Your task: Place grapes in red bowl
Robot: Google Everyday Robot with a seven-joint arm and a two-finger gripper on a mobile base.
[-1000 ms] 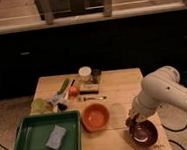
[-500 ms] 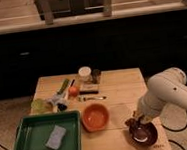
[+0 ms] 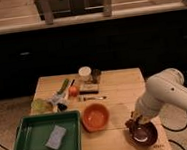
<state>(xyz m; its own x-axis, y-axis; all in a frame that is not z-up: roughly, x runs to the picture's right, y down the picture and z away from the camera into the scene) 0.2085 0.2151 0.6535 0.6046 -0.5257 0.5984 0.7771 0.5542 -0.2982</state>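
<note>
The red bowl [image 3: 95, 116] sits near the middle of the wooden table [image 3: 118, 84], orange-red, with nothing in it. To its right, near the table's front right corner, stands a darker maroon bowl [image 3: 145, 134]. My gripper [image 3: 133, 121] hangs at the far left rim of that maroon bowl, at the end of the white arm [image 3: 164, 94], and it is shut. A small dark shape sits at the fingertips, but I cannot make out whether it is the grapes. I see no grapes anywhere else on the table.
A green tray [image 3: 29, 146] holding a grey sponge [image 3: 56, 137] fills the front left. Behind the red bowl lie an orange fruit [image 3: 73, 91], a jar [image 3: 85, 74], a dark utensil [image 3: 92, 98] and a green packet [image 3: 40, 105]. The table's right edge is beside the arm.
The arm has sunk a little and swung slightly right and back, while the gripper stayed at the maroon bowl's rim. Nothing else on the table moved.
</note>
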